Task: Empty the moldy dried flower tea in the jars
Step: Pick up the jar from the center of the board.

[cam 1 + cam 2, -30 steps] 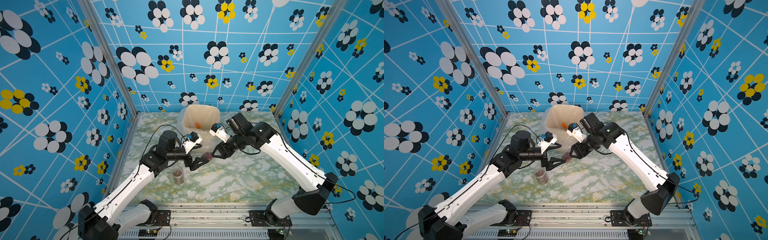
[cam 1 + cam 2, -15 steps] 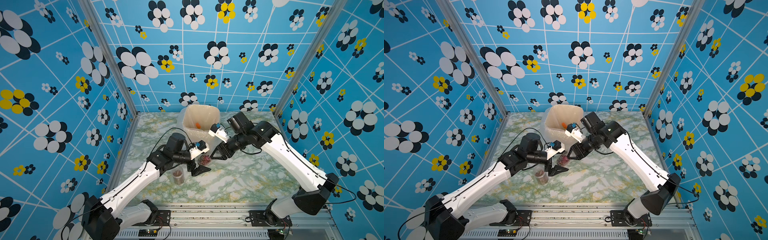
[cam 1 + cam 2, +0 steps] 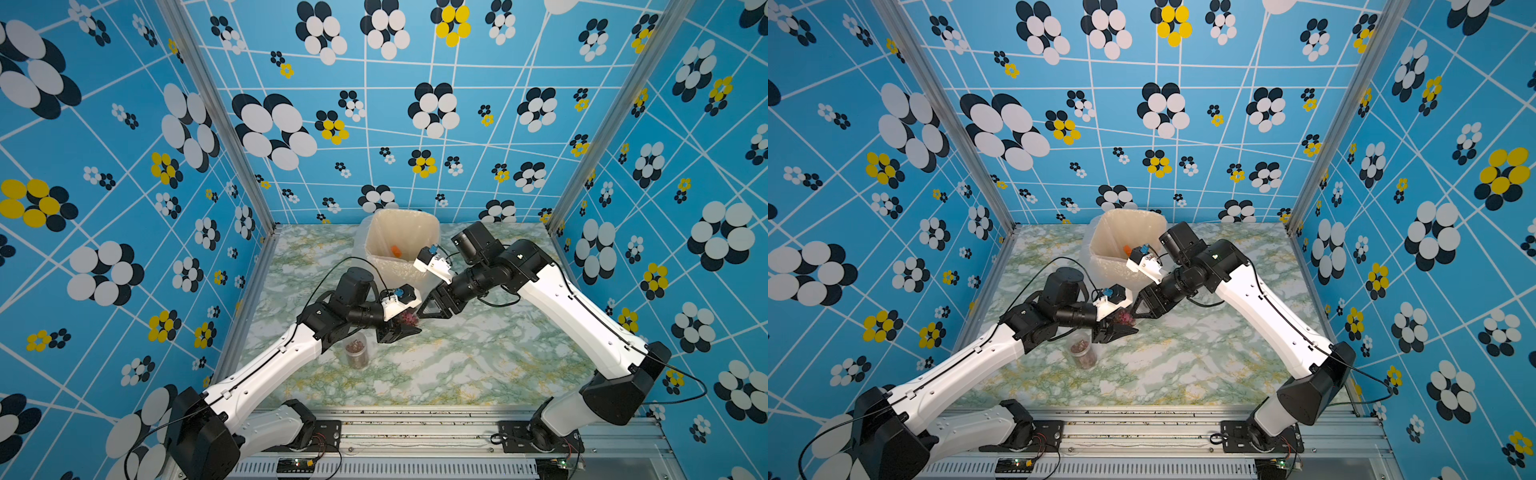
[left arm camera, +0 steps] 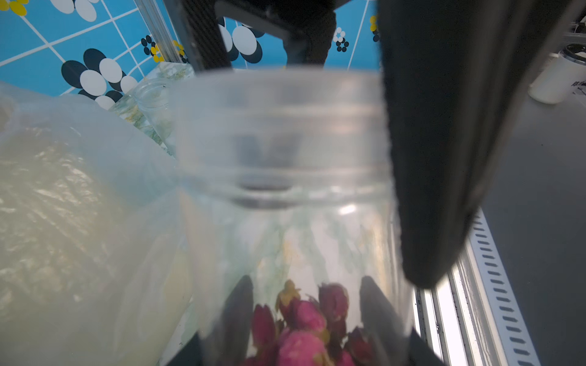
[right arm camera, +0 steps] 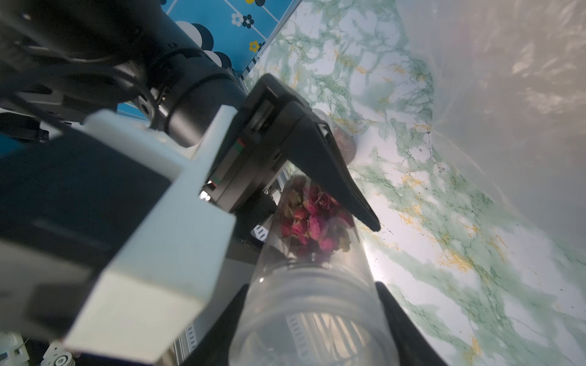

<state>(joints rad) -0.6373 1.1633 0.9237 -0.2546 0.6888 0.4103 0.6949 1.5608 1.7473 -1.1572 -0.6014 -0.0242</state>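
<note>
Clear jar | threaded neck | pink-red dried buds at base

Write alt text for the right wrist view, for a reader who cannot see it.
A clear jar of pink dried flower tea is held at its threaded neck by the right gripper, while the left gripper grips its far end. Beyond are the marble table, a second jar and the plastic-lined bin.

Blue flower-print walls on three sides; green-veined marble tabletop beneath the jaws; even light.
</note>
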